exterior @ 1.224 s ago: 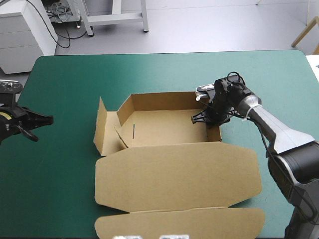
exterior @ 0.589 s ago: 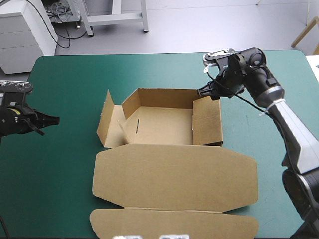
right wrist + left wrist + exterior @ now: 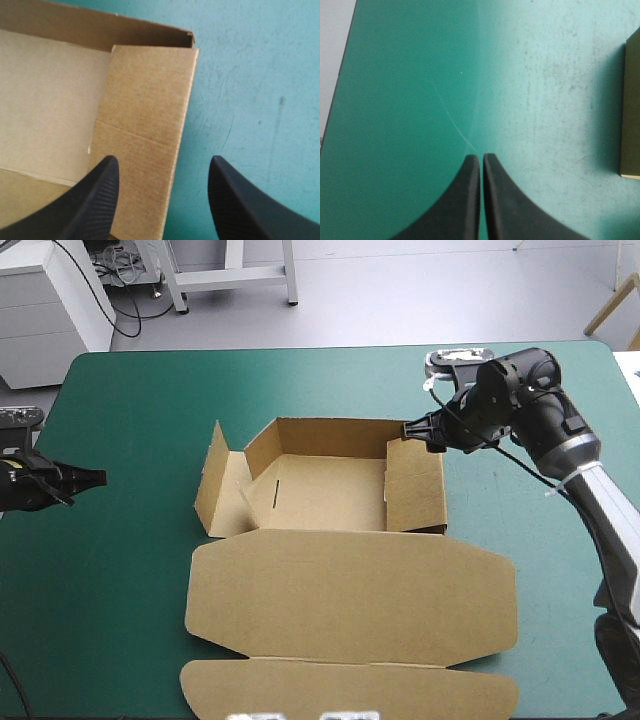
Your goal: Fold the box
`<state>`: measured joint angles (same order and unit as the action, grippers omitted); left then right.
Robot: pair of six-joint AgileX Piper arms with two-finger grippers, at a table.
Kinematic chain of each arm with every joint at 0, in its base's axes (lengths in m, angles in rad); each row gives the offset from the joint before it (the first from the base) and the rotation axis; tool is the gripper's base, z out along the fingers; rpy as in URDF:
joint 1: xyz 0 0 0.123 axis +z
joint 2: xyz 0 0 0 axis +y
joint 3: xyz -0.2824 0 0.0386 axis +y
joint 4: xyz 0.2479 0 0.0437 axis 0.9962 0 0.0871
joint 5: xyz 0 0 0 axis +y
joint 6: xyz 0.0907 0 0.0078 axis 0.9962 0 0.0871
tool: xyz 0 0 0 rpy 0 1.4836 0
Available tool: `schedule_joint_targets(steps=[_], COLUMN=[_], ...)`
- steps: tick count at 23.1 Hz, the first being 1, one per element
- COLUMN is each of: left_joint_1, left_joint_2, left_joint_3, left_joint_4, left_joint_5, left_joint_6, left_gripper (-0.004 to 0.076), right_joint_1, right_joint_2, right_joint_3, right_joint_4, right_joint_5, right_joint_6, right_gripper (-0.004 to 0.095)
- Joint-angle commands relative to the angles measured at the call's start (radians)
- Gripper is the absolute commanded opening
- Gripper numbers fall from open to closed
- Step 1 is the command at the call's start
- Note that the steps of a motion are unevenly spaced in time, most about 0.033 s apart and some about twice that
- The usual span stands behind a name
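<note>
The brown box (image 3: 330,495) lies mid-table as an open tray, its far wall up and its lid (image 3: 350,600) flat toward the near edge. The right wall panel (image 3: 415,485) leans inward over the tray, and the left flap (image 3: 215,485) stands splayed outward. My right gripper (image 3: 410,428) hovers open just beyond the tray's far right corner. In the right wrist view that panel (image 3: 145,115) sits ahead of the open right gripper (image 3: 162,162), nothing held. My left gripper (image 3: 98,478) is shut over bare cover, well left of the box. From the left wrist, the shut left gripper (image 3: 480,157) faces a box edge (image 3: 632,110) off to one side.
Teal-green cover (image 3: 130,580) shows on both sides of the box and beyond its far wall. The lid's outer flap (image 3: 350,690) reaches close to the table's near edge. The table's right edge lies near my right arm.
My right gripper rose out of the tray at the right wall and moved to the far right corner. The box shifted slightly. The left gripper edged toward the box, then back.
</note>
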<state>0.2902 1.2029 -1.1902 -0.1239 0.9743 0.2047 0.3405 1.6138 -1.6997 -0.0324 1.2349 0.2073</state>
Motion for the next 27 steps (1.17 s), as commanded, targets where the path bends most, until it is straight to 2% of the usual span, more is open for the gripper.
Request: schedule_joint_targets(steps=[1,14,16,18,19,20,21,22,27], left_joint_1=[0.001,0.001,0.001,0.001,0.001,0.001,0.001,0.001,0.001], left_joint_2=[-0.020,-0.020,-0.020,-0.020,-0.020,-0.020,-0.020,-0.020,-0.020], left_joint_3=[-0.028,-0.028,-0.028,-0.028,-0.028,-0.028,-0.028,-0.028,-0.028], left_joint_4=[-0.050,-0.079,-0.079,-0.079,-0.078,-0.078,-0.078,-0.078,-0.078], left_joint_5=[-0.042,-0.003,-0.003,-0.003,-0.005,-0.005,-0.005,-0.005,0.010], left_joint_6=[0.011,0.038,0.040,0.040,0.043,0.043,0.043,0.043,0.043], left_gripper=[0.0007,0.0007,0.0007,0.0007,0.0007,0.0007,0.0007,0.0007,0.0007], right_joint_1=[-0.003,-0.003,-0.003,-0.003,-0.003,-0.003,-0.003,-0.003,-0.003], right_joint_2=[0.001,0.214,0.228,0.235,0.235,0.235,0.235,0.235,0.235], right_joint_3=[0.013,0.013,0.013,0.013,0.013,0.013,0.013,0.013,0.013], right_joint_4=[-0.005,-0.009,-0.009,-0.009,-0.008,-0.008,-0.008,-0.008,-0.008], right_joint_5=[-0.054,-0.031,-0.031,-0.031,-0.031,-0.031,-0.031,-0.031,-0.031], right_joint_6=[0.004,0.004,0.004,-0.004,-0.007,-0.009,-0.024,-0.026,-0.029], right_gripper=[0.0499,0.0497,0.0459,0.0359,0.0245,0.0178,0.0049,-0.0019,-0.0019])
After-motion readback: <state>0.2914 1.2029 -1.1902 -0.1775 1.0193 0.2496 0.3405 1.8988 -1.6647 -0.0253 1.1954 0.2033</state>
